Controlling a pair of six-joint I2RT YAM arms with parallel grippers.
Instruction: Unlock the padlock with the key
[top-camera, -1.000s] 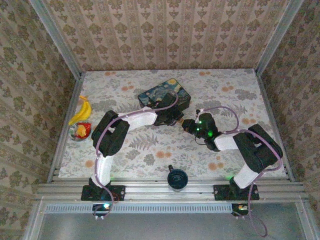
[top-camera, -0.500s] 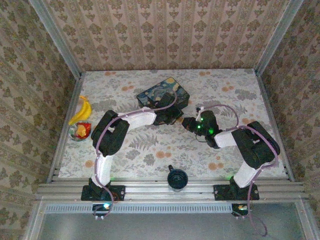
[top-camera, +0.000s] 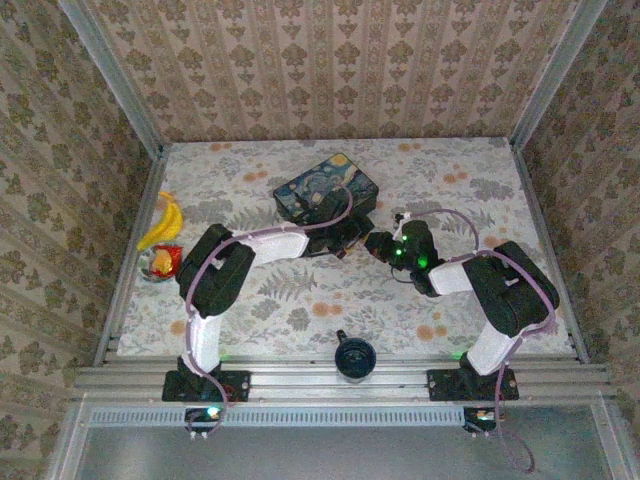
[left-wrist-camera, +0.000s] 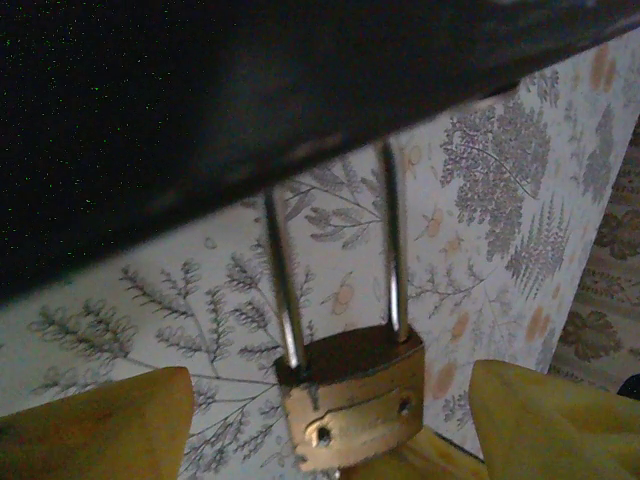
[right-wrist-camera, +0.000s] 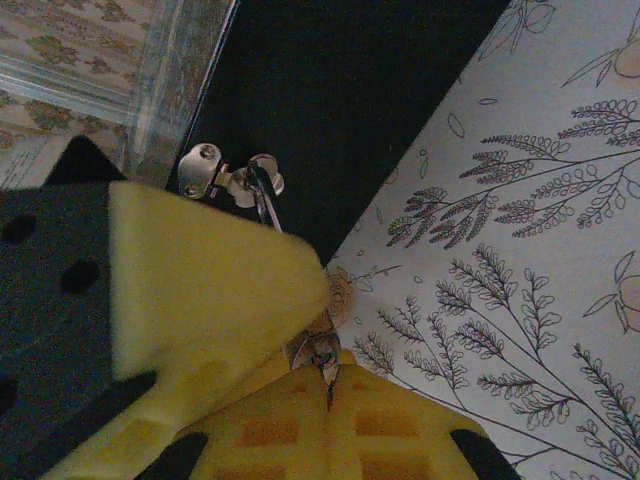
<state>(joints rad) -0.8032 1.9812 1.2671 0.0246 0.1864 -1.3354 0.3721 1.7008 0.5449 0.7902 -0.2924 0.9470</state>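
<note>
The small brass padlock (left-wrist-camera: 355, 400) hangs by its thin silver shackle (left-wrist-camera: 283, 290) from the latch on the side of the dark blue painted box (top-camera: 327, 190). My left gripper (left-wrist-camera: 330, 375) is open, its yellow fingers (left-wrist-camera: 95, 425) standing on either side of the lock body with gaps between. My right gripper (right-wrist-camera: 325, 340) is shut on the small silver key (right-wrist-camera: 318, 355), whose tip just pokes out between the yellow pads. It sits close beside the box's silver latch (right-wrist-camera: 225, 180). In the top view both grippers (top-camera: 350, 238) (top-camera: 378, 243) meet at the box's front right.
A banana (top-camera: 165, 220) and a red snack pack (top-camera: 162, 260) lie at the table's left edge. A black round object (top-camera: 352, 355) sits at the near edge between the arm bases. Metal rails border the floral table.
My right gripper has stayed almost still by the box with the key. The left gripper has barely moved along the box's front.
</note>
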